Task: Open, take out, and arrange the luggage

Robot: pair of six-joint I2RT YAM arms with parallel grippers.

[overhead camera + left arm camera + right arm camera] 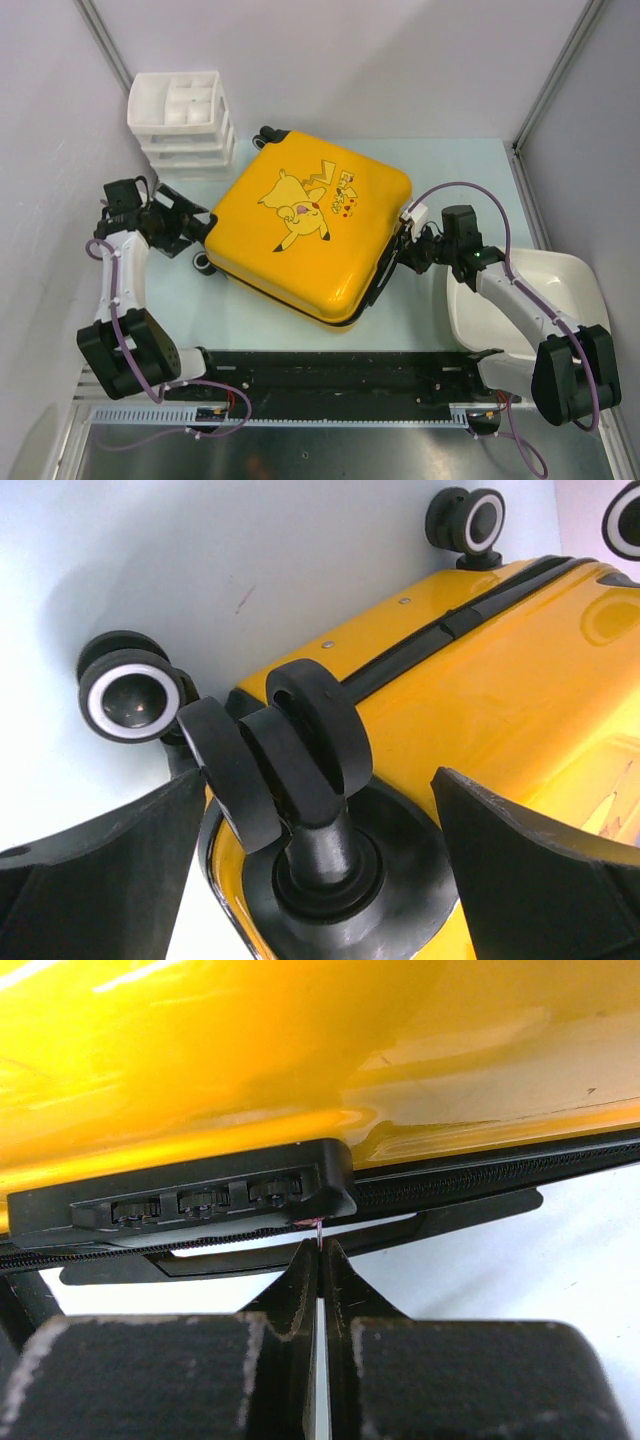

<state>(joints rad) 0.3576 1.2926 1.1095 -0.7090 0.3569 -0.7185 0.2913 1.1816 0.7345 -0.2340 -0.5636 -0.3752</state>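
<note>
Left end effector (197, 228) spread, right end effector (320, 1260) pressed together; luggage (310, 230) lies flat, wheels (204, 262) pointing left.

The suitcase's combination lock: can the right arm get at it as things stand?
Probably yes. The right end effector, shut, sits right by the lock on the yellow suitcase, with nothing between them.

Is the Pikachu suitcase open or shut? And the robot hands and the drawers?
Luggage: shut, lying flat, Pikachu up.
Left gripper: open, either side of a wheel.
Right gripper: shut, tips at the combination lock.
Drawer unit: drawers look pushed in.
</note>
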